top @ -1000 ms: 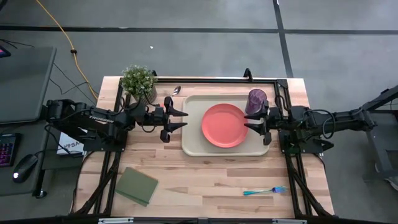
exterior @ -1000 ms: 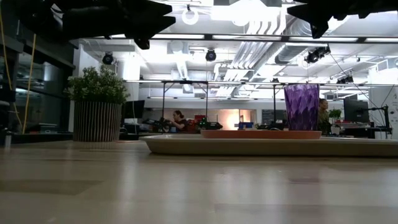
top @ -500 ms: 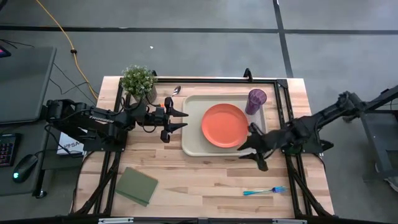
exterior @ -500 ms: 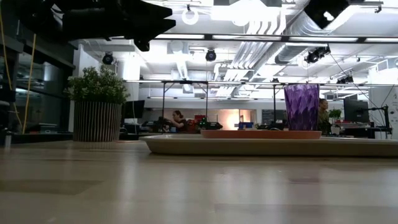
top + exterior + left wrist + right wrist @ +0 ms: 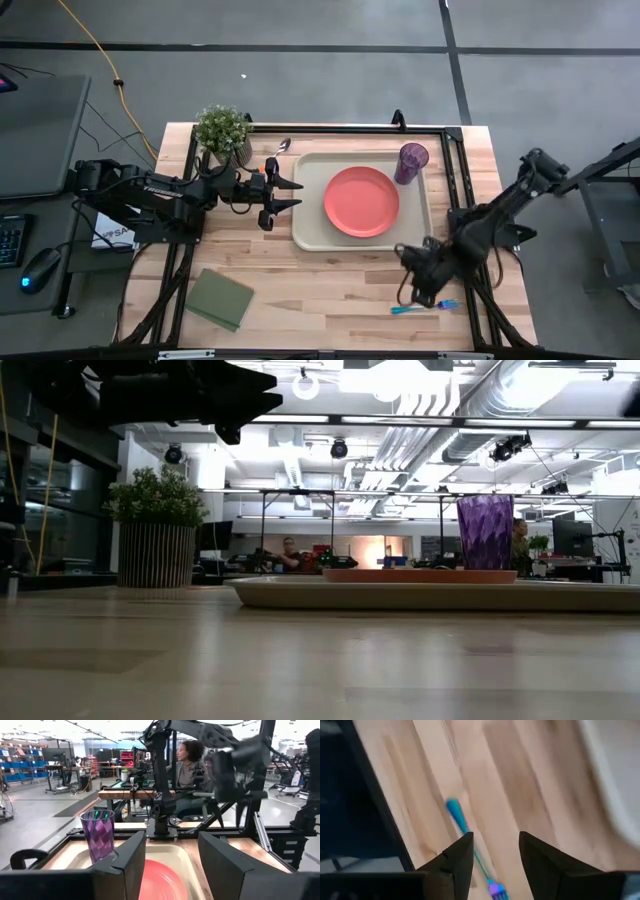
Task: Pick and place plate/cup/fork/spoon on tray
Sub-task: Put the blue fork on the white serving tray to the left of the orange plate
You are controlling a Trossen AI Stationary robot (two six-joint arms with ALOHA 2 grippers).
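- Whereas half a second ago the right end effector [image 5: 420,283] sat at the lower right corner of the large cream rectangular tray [image 5: 311,236], it has now swung down to the lower right of the high view, off the tray and just above the slim blue-to-teal plastic fork [image 5: 425,307].
- Its fingers are spread apart and grasp nothing; the right wrist view shows the fork [image 5: 470,847] lying on the wooden counter [image 5: 520,785] in the gap between the two dark fingertips [image 5: 459,855].
- Since the earlier frames the left end effector [image 5: 290,192] has stayed in place at the left edge of the tray, centre left of the high view, fingers released and empty.
- Nothing on the tray has moved: the round flat orange-red plate [image 5: 361,201] lies in its middle, and the small translucent purple tumbler [image 5: 411,162] stands upright in its upper right corner.
- Only the high view shows the small spoon with a silver metal bowl [image 5: 283,146], on the counter just above the tray's upper left corner beside the small potted plant [image 5: 223,130], and the flat green square pad [image 5: 220,298] at lower left.
- From the low view, the tumbler [image 5: 485,531] and the plate's edge [image 5: 418,575] rise over the tray rim [image 5: 420,595]; the fork does not appear there, and only a blurred bit of the right arm shows at the upper right edge.
- Through the left wrist view, a seated person [image 5: 187,762] shows beyond the counter.
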